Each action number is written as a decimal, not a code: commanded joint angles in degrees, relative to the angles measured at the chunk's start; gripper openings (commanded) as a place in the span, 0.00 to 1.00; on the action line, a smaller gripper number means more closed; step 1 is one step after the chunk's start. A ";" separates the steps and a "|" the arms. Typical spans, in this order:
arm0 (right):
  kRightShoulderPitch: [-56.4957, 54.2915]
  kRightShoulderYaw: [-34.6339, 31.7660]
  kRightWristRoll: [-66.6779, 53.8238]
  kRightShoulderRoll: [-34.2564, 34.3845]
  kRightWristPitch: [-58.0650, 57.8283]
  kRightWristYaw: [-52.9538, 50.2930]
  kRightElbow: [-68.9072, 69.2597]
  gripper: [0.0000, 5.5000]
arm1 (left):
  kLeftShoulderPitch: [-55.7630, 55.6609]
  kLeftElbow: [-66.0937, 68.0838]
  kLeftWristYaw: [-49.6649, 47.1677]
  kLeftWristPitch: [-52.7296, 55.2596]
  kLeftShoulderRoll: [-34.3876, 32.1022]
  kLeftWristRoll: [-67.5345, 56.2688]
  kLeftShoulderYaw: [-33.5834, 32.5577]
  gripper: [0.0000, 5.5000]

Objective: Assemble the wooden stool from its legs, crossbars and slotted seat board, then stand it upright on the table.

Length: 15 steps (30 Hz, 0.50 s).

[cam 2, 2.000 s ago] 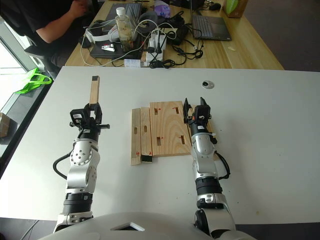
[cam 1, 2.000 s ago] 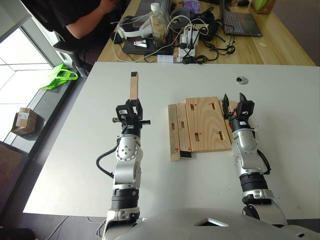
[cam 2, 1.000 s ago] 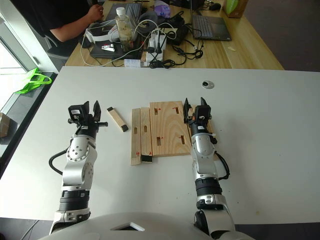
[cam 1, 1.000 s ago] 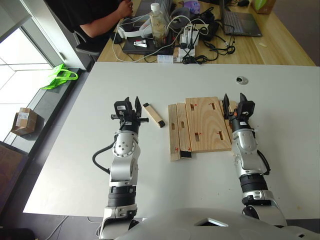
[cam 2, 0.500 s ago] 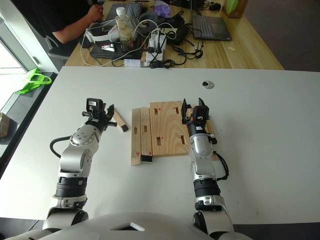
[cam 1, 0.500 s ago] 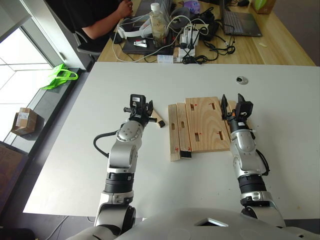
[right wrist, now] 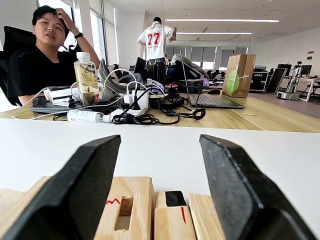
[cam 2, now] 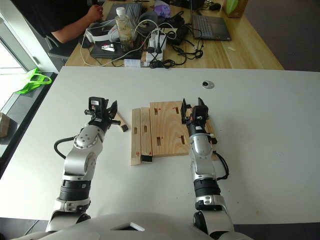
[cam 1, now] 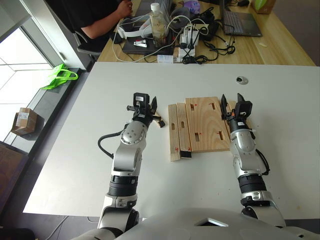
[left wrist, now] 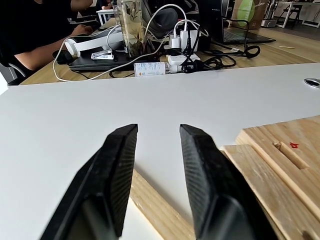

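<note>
The slotted seat board [cam 1: 207, 125] lies flat mid-table, with two slotted slats [cam 1: 173, 132] side by side against its left edge. A short wooden leg [cam 1: 159, 120] lies left of the slats. My left gripper [cam 1: 146, 106] is open just over the leg's near end; the left wrist view shows the leg [left wrist: 160, 210] below the spread fingers [left wrist: 120, 165]. At the board's right edge my right gripper [cam 1: 231, 100] stands open and empty above more wooden pieces [right wrist: 172, 215], one of them slotted [right wrist: 125, 210].
A cable grommet [cam 1: 242, 79] sits in the white table [cam 1: 280, 150] behind the board. Beyond the far edge stands a wooden desk [cam 1: 280, 45] crowded with a bottle [cam 1: 157, 22], cables and a laptop. The table's left edge drops toward a window.
Two seconds ago my left gripper held the leg upright; it then let go and the leg lay flat. Since then the open left gripper has moved right, over the leg. The right gripper barely moved.
</note>
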<state>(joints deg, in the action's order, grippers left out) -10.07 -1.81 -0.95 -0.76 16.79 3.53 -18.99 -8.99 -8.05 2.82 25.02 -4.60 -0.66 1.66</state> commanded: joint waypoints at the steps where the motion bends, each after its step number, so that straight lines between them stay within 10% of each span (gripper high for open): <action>1: -0.53 -0.01 -0.22 -0.12 0.14 0.06 0.39 0.53 | -0.65 -0.40 -0.65 -0.97 0.09 0.43 -0.46 0.23; 15: -1.04 0.58 -0.10 0.10 -0.63 0.91 0.45 0.53 | -0.48 -0.53 -1.27 -5.10 0.79 0.68 -0.44 0.23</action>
<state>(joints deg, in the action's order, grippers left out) -10.12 -1.24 -1.13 -0.81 17.10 4.80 -18.65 -8.99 -8.28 2.17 20.02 -3.98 -0.44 1.70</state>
